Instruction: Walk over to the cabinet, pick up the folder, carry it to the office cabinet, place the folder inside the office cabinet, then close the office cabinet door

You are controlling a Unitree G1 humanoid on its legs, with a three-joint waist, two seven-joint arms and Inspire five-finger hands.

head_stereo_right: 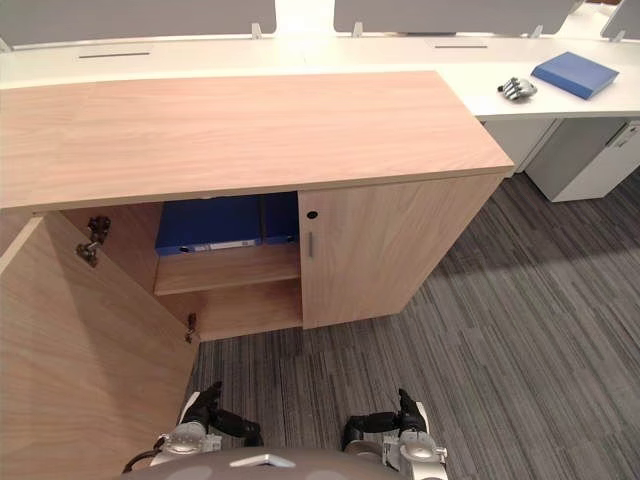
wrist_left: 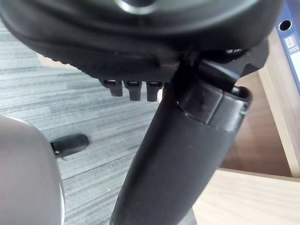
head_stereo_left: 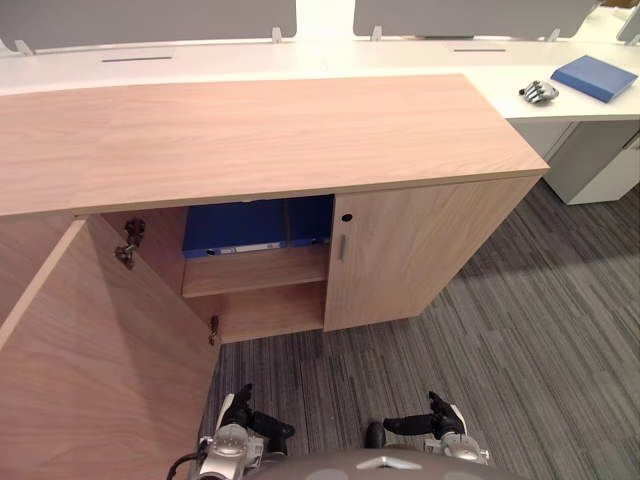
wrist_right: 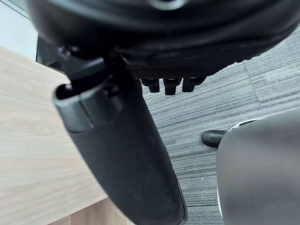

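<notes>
Blue folders (head_stereo_left: 255,228) lie flat side by side on the upper shelf inside the wooden office cabinet (head_stereo_left: 250,130). Its left door (head_stereo_left: 90,370) is swung wide open towards me, while the right door (head_stereo_left: 420,250) is closed. My left hand (head_stereo_left: 250,415) and right hand (head_stereo_left: 432,420) hang low in front of me above the carpet, well short of the cabinet. Both are relaxed and hold nothing. The left wrist view shows my left hand (wrist_left: 140,37) empty, with a blue folder's spine (wrist_left: 293,37) past it. My right hand (wrist_right: 164,37) is just as empty in its own wrist view.
A white desk (head_stereo_left: 300,55) runs behind the cabinet. At its far right lie another blue folder (head_stereo_left: 594,77) and a detached robot hand (head_stereo_left: 538,92). A white pedestal (head_stereo_left: 600,165) stands under that desk. Grey striped carpet (head_stereo_left: 520,330) stretches to the right.
</notes>
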